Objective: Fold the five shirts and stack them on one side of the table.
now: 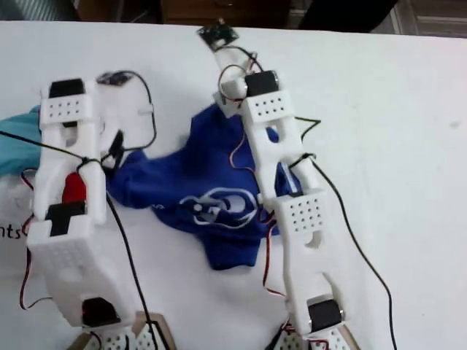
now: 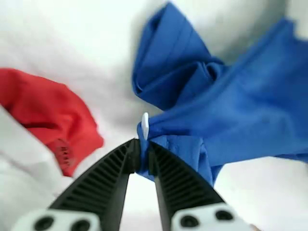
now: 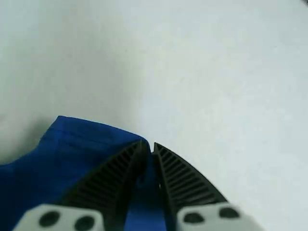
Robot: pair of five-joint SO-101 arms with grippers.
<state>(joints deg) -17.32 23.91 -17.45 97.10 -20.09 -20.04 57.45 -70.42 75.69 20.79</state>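
A crumpled blue shirt point(image 1: 197, 182) with a white print lies in the middle of the white table. My left gripper point(image 2: 143, 149) is shut on a hem of the blue shirt point(image 2: 231, 106), right by a small white tag point(image 2: 145, 126). In the high view that gripper point(image 1: 117, 154) sits at the shirt's left sleeve. My right gripper point(image 3: 150, 150) is shut on another edge of the blue shirt point(image 3: 72, 154), at its far side under the right arm's wrist point(image 1: 225, 109). A red shirt point(image 2: 43, 106) lies beside the left gripper, partly hidden under the left arm point(image 1: 73, 189).
A teal shirt point(image 1: 18, 138) lies at the table's left edge, and white cloth point(image 2: 19, 163) sits next to the red shirt. Bare table point(image 1: 394, 131) stretches to the right and far side. Cables hang along both arms.
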